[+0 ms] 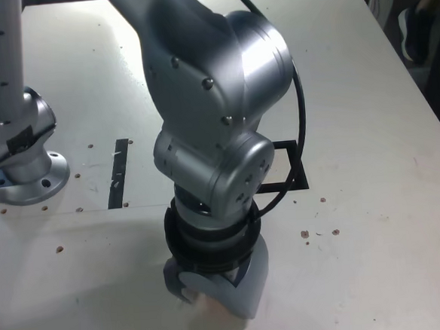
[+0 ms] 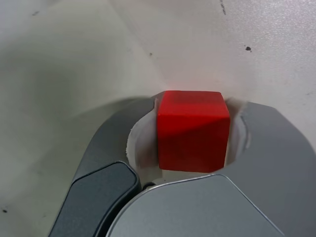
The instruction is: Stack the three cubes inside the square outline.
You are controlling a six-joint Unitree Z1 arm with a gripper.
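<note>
The silver-grey gripper (image 1: 214, 290) is lowered onto the white bench (image 1: 375, 222) close to its near edge, pointing down at the surface. In the wrist view a small solid red cube (image 2: 193, 131) is seen seated between the two jaws, whose white inner faces lie against both of its sides; the cube is therefore taken as clasped, with the jaws drawn in around it. Whether the cube rests on the bench or is lifted just clear of it cannot be told. In the exterior view the cube is hidden by the gripper body.

The square outline of black tape (image 1: 294, 167) is largely covered by the arm's bulky grey wrist housing (image 1: 216, 105); only its corner and side toward the exterior view's right are shown, further from the near edge than the gripper. A short narrow black strip (image 1: 118, 172) is laid on the bench toward the exterior view's left, and beside it the arm's round metal base (image 1: 23, 160) is bolted down near the left edge. A black cable (image 1: 300, 121) is looped along the arm.
</note>
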